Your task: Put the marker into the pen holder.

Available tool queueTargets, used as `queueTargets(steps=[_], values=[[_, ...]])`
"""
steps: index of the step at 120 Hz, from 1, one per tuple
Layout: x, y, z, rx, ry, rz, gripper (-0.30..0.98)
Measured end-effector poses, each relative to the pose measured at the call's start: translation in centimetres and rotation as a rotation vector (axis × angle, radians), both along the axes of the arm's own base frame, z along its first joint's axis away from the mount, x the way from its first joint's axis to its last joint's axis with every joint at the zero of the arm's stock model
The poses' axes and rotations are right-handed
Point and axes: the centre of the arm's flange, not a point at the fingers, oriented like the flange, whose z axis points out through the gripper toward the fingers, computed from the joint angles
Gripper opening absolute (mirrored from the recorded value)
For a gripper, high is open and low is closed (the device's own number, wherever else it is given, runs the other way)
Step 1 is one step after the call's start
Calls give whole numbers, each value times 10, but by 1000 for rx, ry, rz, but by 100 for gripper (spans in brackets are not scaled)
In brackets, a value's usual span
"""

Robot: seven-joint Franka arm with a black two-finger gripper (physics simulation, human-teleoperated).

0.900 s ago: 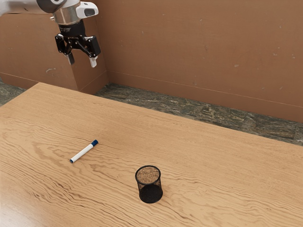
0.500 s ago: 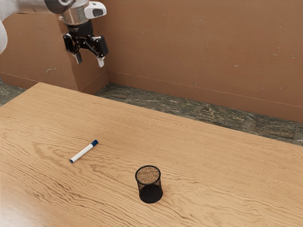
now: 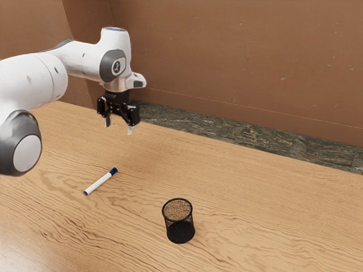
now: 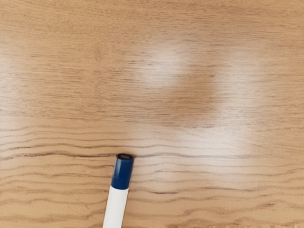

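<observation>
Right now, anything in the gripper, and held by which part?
Nothing is held: the gripper hangs open above the table, and the marker lies on the tabletop below it.

The claw point(image 3: 118, 127) hangs downward, its fingers apart.

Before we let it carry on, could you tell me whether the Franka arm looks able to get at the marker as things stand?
Probably yes: the gripper is open above the table, and nothing stands between it and the marker.
</observation>
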Motion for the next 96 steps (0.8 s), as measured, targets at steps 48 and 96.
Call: queueTargets(steps=[48, 96], values=[[-62, 41, -113, -43, 112, -44, 67], [-50, 43, -160, -25, 41, -226, 67]])
